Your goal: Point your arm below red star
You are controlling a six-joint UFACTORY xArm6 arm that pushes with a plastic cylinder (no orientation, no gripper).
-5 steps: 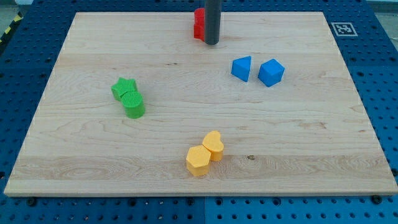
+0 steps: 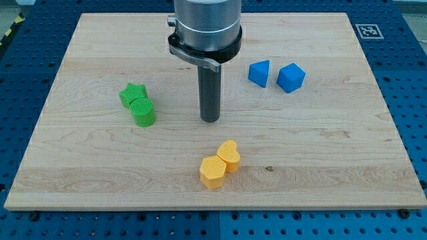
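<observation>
My tip [image 2: 210,120] rests on the wooden board [image 2: 333,153] near its middle. The arm's grey body above it covers the top centre of the board, so no red block shows. Two green blocks, a star [image 2: 133,94] and a cylinder [image 2: 144,114], touch each other to the tip's left. A yellow heart [image 2: 229,155] and a yellow hexagon [image 2: 212,172] touch each other just below the tip. A blue wedge-like block [image 2: 259,73] and a blue cube [image 2: 291,77] lie to its upper right.
A black-and-white marker [image 2: 367,30] is printed at the board's top right corner. A blue perforated table [image 2: 415,100] surrounds the board.
My tip has moved from the red blocks at the top centre down toward the view's bottom, to the board's middle. The arm's body now hides the red blocks. No other block moved.
</observation>
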